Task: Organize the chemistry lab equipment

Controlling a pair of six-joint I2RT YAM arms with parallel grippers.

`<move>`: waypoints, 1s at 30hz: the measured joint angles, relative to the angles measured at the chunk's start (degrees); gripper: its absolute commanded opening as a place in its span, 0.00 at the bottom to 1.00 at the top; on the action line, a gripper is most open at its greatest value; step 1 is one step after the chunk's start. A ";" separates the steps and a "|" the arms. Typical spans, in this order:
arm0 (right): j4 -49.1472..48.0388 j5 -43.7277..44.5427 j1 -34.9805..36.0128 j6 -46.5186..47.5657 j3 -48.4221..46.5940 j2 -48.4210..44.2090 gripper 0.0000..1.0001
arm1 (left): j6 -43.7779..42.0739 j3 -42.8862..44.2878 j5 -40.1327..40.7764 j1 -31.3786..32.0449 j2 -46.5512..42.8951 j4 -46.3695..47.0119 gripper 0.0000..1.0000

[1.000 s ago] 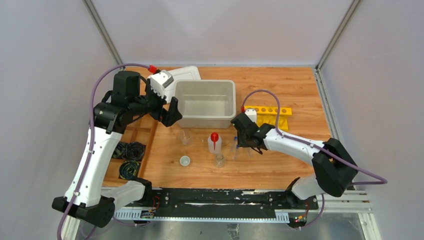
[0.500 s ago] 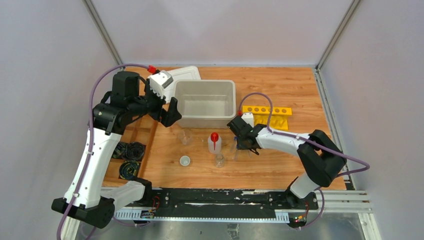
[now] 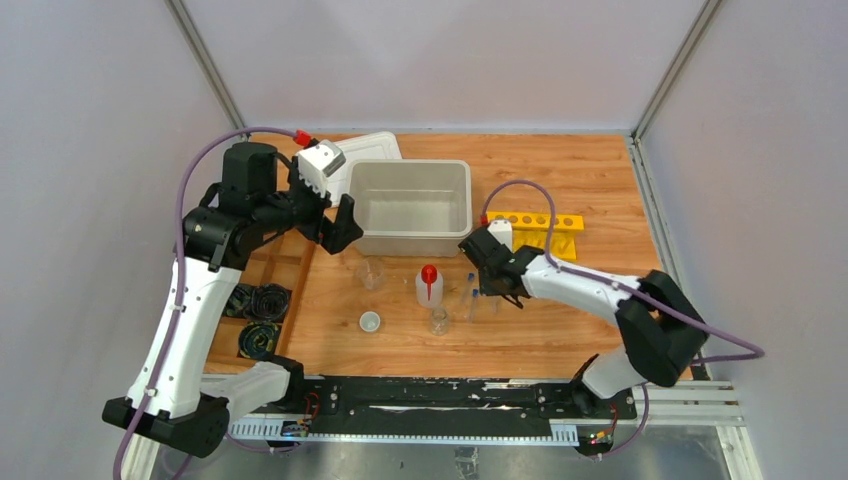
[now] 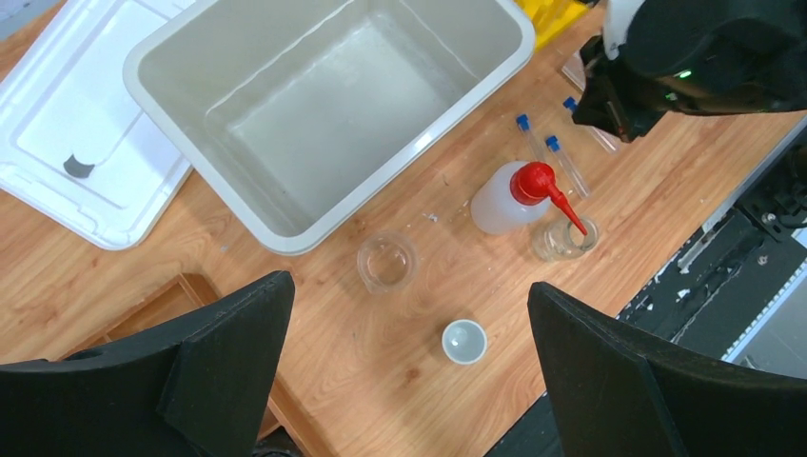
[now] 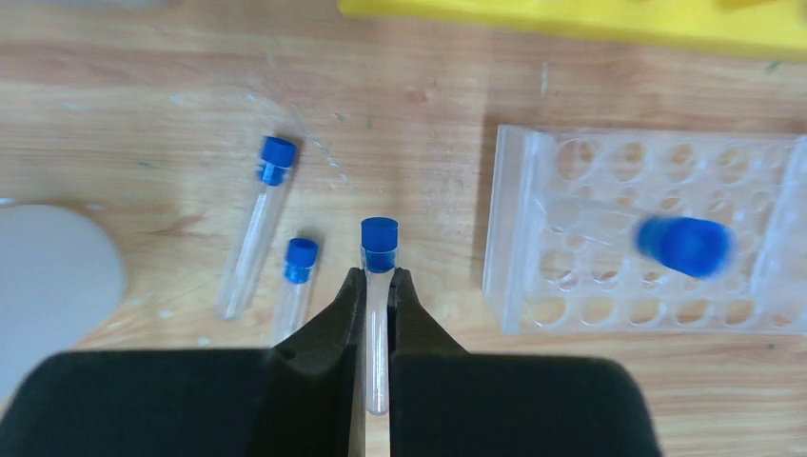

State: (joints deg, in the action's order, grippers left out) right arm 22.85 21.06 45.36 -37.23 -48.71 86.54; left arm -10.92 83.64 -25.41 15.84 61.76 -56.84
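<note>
My right gripper [image 5: 378, 278] is shut on a clear blue-capped test tube [image 5: 379, 240], whose cap sticks out past the fingertips. Two more capped tubes [image 5: 257, 224] [image 5: 297, 276] lie on the wood to its left. A clear plastic rack [image 5: 609, 286] to the right holds another blue-capped tube [image 5: 683, 246]. My left gripper [image 4: 409, 357] hangs open high above the table, with a tiny white cup [image 4: 464, 341], a glass beaker [image 4: 386, 262], the red-nozzled squeeze bottle [image 4: 504, 200] and a small glass flask [image 4: 563, 238] below it.
A white bin [image 3: 412, 240] stands at the back centre with its lid [image 3: 372, 148] behind it. A yellow rack [image 3: 545, 222] sits right of the bin. Black cable coils [image 3: 262, 300] lie in a wooden tray at the left edge.
The right gripper has closed on the test tube that lay between its fingers, and the right arm has shifted slightly. The left arm has not moved.
</note>
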 measured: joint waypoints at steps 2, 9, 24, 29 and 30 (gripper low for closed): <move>2.01 0.02 0.02 0.02 -1.27 -4.37 0.00 | 0.00 0.55 -0.17 0.00 0.00 -0.13 1.00; 2.47 -0.11 4.33 -0.22 -11.67 -19.04 0.00 | 0.04 1.31 -3.08 0.00 -0.13 -0.13 1.00; -19.41 -3.10 13.46 -3.89 -20.94 -13.25 0.00 | 2.23 0.87 -11.56 0.00 -0.04 -0.13 0.88; -24.90 -3.56 15.37 -5.03 -22.03 -10.86 0.00 | 3.37 0.68 -13.97 0.00 1.49 -0.22 0.78; -25.92 -3.65 15.85 -5.20 -22.29 -10.54 0.00 | 3.76 0.59 -14.56 0.00 2.08 -0.22 0.75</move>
State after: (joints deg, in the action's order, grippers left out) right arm -3.07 17.41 61.21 -42.44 -71.00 76.01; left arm -7.16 84.23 -39.97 15.84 63.83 -57.06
